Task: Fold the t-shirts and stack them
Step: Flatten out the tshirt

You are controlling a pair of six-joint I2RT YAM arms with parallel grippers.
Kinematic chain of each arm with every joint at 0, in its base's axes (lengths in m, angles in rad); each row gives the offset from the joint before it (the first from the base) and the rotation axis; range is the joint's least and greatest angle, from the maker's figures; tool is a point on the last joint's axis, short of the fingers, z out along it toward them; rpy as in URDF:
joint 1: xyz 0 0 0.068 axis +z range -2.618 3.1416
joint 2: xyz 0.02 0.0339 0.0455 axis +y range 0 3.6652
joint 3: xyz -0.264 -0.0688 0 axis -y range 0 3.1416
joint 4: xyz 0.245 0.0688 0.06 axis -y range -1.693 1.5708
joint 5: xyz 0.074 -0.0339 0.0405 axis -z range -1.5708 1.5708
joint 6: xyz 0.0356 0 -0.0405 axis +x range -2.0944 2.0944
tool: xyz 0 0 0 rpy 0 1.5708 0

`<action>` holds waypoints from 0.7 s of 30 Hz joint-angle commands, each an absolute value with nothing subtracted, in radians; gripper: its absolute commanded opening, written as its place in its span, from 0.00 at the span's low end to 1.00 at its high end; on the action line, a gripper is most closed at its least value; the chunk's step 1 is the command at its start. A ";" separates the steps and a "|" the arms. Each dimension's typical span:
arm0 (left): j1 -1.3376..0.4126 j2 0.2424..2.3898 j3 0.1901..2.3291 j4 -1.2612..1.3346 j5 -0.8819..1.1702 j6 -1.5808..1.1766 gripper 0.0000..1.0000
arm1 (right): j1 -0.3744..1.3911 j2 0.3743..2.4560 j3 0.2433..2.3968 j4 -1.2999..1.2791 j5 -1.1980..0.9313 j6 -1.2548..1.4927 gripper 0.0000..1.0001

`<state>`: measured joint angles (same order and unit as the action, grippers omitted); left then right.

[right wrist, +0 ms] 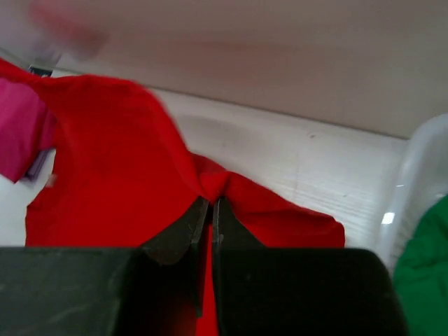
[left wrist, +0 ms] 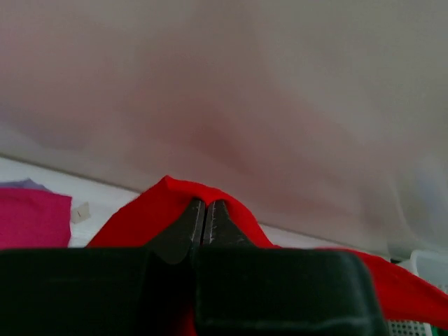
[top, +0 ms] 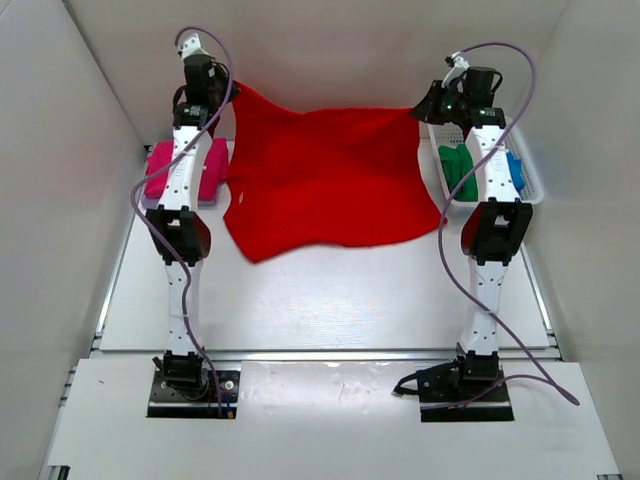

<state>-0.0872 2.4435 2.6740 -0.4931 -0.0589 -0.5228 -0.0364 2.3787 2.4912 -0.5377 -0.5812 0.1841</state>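
White walls close in a white worktop on three sides, with the two arm bases bolted at its near edge.

A bright red t-shirt is stretched wide between the two arms over the far half of the worktop. Its upper edge sags slightly in the middle. Its lower edge is wavy and dips toward the near left. Whether that edge touches the worktop cannot be told.

The left gripper is clenched on a bunched peak of the red cloth at the shirt's far left corner, the fingertips pressed together with fabric rising over them. The right gripper is likewise pinched on a gathered fold at the far right corner, with cloth fanning out to both sides of the closed jaws.

A folded magenta-pink t-shirt lies flat at the far left of the worktop, just beside the red shirt and partly behind the left arm.

At the far right stands a white mesh basket. It holds a green t-shirt and a blue t-shirt, with the right arm crossing in front of them.
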 commanded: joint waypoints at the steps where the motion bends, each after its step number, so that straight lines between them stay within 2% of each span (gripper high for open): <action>1: -0.044 2.459 2.823 -0.582 -0.029 -0.528 0.00 | -0.063 2.396 2.585 -0.526 -0.563 0.178 0.00; 6: -0.051 2.410 2.841 -0.662 0.008 -0.508 0.00 | -0.051 2.275 2.551 -0.595 -0.509 0.101 0.00; 9: -0.060 2.245 2.839 -0.708 0.006 -0.476 0.00 | -0.032 2.104 2.470 -0.647 -0.457 0.051 0.00; 16: -0.069 1.823 2.804 -0.928 0.002 -0.393 0.00 | -0.074 1.463 2.087 -0.676 -0.465 0.009 0.00; 19: -0.081 1.621 2.668 -0.930 0.002 -0.373 0.00 | -0.077 1.266 1.941 -0.670 -0.482 -0.021 0.00; 21: -0.110 1.533 2.658 -0.927 -0.058 -0.364 0.00 | -0.049 1.180 1.875 -0.666 -0.465 -0.020 0.00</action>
